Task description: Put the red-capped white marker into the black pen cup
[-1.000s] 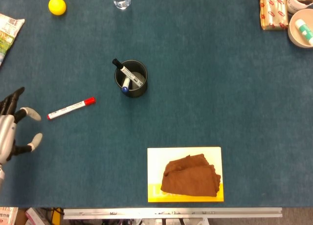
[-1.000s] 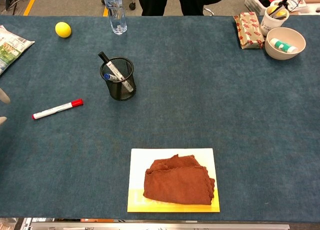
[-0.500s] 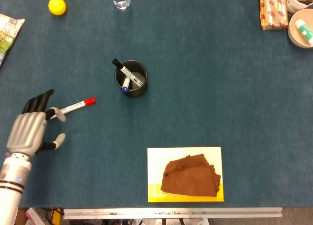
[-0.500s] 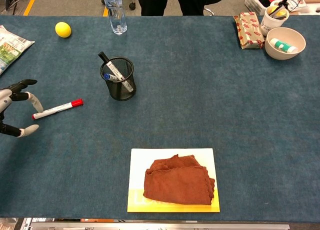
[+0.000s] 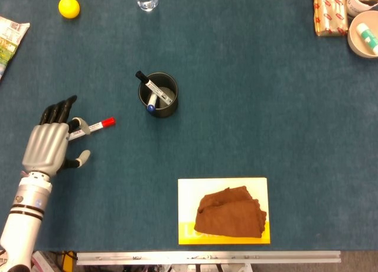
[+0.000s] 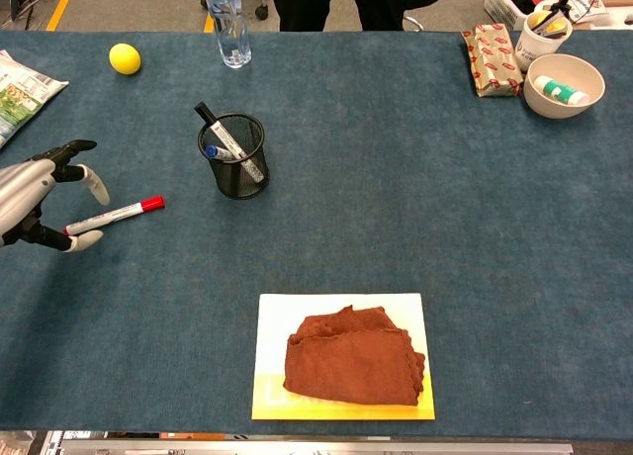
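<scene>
Marker (image 5: 91, 128) with the red cap and white barrel lies flat on the blue tabletop (image 5: 254, 106), its capped end pointing right and slightly away from the robot, its other end reaching under the left hand (image 5: 52, 143). That hand hovers palm down over the marker's uncapped end with its fingers (image 5: 59, 110) spread and its thumb apart from them; it holds nothing, and in the chest view the barrel (image 6: 111, 216) shows between the thumb and the other fingers of the hand (image 6: 30, 196). Whether any fingertip touches the barrel cannot be told. The red cap sits clear of the hand, on its right side.

The black pen cup (image 5: 158, 94) stands upright to the right of the marker and further from the robot, well apart from the hand. Two other pens lean inside it, one with a black cap sticking out over the rim, one with a blue tip.

Near the front edge lies a white and yellow board (image 5: 223, 189) with a folded brown cloth (image 5: 230, 212) on it. A yellow ball (image 5: 68, 7) rests at the far left, and a clear bottle (image 6: 225, 20) stands near it. The right hand appears in neither view.
</scene>
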`<state>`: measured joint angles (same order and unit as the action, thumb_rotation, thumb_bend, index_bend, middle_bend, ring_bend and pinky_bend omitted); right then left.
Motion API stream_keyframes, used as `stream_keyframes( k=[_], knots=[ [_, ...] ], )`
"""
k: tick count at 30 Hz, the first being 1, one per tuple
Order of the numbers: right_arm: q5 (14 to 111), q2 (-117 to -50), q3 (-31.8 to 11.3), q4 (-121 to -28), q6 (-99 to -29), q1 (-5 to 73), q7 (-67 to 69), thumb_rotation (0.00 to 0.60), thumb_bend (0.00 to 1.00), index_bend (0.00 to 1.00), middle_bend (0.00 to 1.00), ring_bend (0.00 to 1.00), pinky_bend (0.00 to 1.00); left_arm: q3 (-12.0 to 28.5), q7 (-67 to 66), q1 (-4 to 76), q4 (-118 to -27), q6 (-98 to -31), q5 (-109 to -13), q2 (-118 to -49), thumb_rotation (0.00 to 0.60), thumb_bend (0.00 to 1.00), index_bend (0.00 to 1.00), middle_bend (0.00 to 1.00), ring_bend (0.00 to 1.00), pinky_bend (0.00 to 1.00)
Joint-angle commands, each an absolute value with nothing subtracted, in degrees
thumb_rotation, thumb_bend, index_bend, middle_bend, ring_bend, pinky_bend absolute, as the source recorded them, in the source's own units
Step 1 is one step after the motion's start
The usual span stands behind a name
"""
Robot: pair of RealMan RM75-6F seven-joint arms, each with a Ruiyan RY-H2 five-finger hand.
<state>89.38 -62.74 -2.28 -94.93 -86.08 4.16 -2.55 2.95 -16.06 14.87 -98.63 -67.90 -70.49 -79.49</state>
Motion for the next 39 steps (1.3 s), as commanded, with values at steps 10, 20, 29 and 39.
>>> stream_keyframes(
  k=[10,20,29,39],
  knots=[
    [89.3,-62.6,-2.3,-95.1,-85.9,4.2,-2.6,0.6,0.0,0.24,0.2,0.09,0.2,4.0,-18.0,16.9,-96.5,-67.0,-68.4,-82.3,0.6,0.23,0.44,0.0,0.0,0.06],
    [89.1,-62.5,-2.3,-95.1,-85.8,4.1,-2.7,0.6,0.0,0.25,0.21,0.09,0.2,5.1,-20.2,18.6,-93.6,-66.4,-65.7,-84.7,0.6,0.21,0.45,0.0,0.0,0.06],
    [88.9,-62.5,-2.3,-95.2,-85.4,4.2,-3.0,0.6,0.0,0.25,0.21,0.09,0.2,5.4,-21.0,19.2,-91.5,-66.6,-64.4,-85.5,0.6,0.21,0.44,0.0,0.0,0.06],
    [89.1,-62.5,-2.0,-95.3,-85.7,3.9,-3.2,0.6,0.0,0.26,0.22,0.09,0.2,5.3,-20.8,19.6,-91.2,-66.8,-64.0,-85.8,0.6,0.2,0.31,0.0,0.0,0.06]
  ],
)
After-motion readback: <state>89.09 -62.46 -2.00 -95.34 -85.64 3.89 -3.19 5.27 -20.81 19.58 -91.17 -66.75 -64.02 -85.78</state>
